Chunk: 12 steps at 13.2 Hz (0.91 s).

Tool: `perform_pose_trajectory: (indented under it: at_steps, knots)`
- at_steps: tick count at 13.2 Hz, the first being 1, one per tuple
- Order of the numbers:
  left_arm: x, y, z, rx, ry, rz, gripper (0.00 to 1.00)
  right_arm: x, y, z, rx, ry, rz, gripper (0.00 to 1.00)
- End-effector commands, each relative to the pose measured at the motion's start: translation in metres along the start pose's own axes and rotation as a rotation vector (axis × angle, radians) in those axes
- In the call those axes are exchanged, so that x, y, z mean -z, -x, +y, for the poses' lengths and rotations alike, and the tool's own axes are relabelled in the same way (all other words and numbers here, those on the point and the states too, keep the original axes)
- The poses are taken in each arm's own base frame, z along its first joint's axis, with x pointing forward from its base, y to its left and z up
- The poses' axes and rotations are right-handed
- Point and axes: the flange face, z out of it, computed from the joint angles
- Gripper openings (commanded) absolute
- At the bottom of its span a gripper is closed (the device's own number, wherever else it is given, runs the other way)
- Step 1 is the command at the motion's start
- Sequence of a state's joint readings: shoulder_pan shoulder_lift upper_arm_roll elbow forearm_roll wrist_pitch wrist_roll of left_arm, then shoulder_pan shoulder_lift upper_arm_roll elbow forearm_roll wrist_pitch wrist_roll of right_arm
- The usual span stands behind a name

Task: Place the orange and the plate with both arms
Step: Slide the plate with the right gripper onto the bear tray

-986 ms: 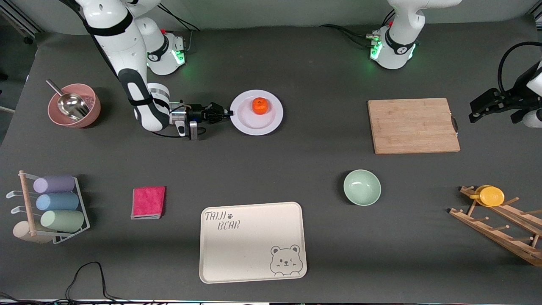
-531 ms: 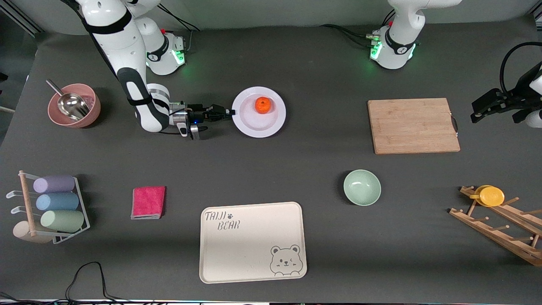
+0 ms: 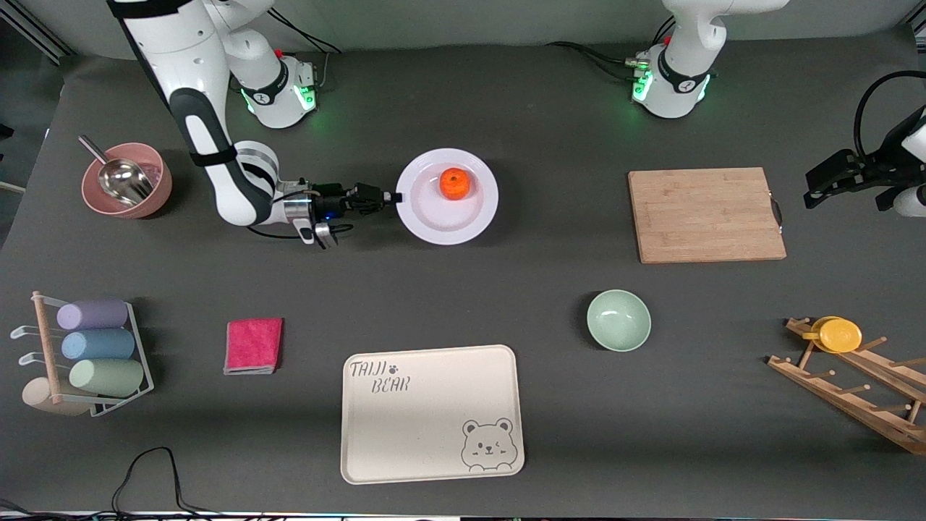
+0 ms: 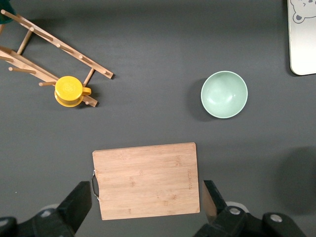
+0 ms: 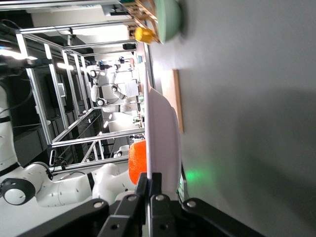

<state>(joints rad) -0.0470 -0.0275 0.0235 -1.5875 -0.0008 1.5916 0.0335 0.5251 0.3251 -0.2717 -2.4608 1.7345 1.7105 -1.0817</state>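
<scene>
Right gripper clamped on the plate's rim at the edge toward the right arm's end, fingers pinched together on it. Orange sits on the plate, between the pink bowl and the cutting board. Left gripper hangs over the cutting board's edge, fingers spread apart, holding nothing; left arm waits. Green bowl on the tabletop, nearer the front camera.

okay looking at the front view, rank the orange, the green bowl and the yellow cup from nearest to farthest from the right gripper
Measured from the right gripper, shut on the rim of the plate:
1. The orange, on that plate, right beside the gripper.
2. The green bowl, nearer the front camera, toward the left arm's end.
3. The yellow cup, on the wooden rack at the left arm's end.
</scene>
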Motion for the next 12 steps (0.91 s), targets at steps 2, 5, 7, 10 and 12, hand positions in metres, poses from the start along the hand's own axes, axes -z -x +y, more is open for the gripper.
perform_pose_trajectory:
  at_steps: [2, 5, 7, 10, 12]
  knots:
    - [0.003, 0.005, -0.002, -0.018, -0.004, -0.013, 1.00, 0.017, -0.067, -0.056, 0.040, -0.024, 0.030, 0.00]
    - [0.002, 0.004, -0.001, -0.021, -0.006, -0.014, 1.00, 0.029, -0.131, -0.085, 0.059, -0.014, 0.069, 0.00]
    - [0.002, 0.004, -0.002, -0.020, -0.008, -0.014, 1.00, 0.030, -0.180, -0.099, 0.068, -0.004, 0.082, 0.00]
    - [0.002, 0.002, -0.002, -0.023, -0.010, -0.003, 1.00, 0.042, -0.247, -0.107, 0.094, 0.003, 0.118, 0.00]
    - [0.003, 0.002, -0.002, -0.024, -0.008, 0.000, 1.00, 0.044, -0.290, -0.100, 0.106, -0.007, 0.143, 0.00]
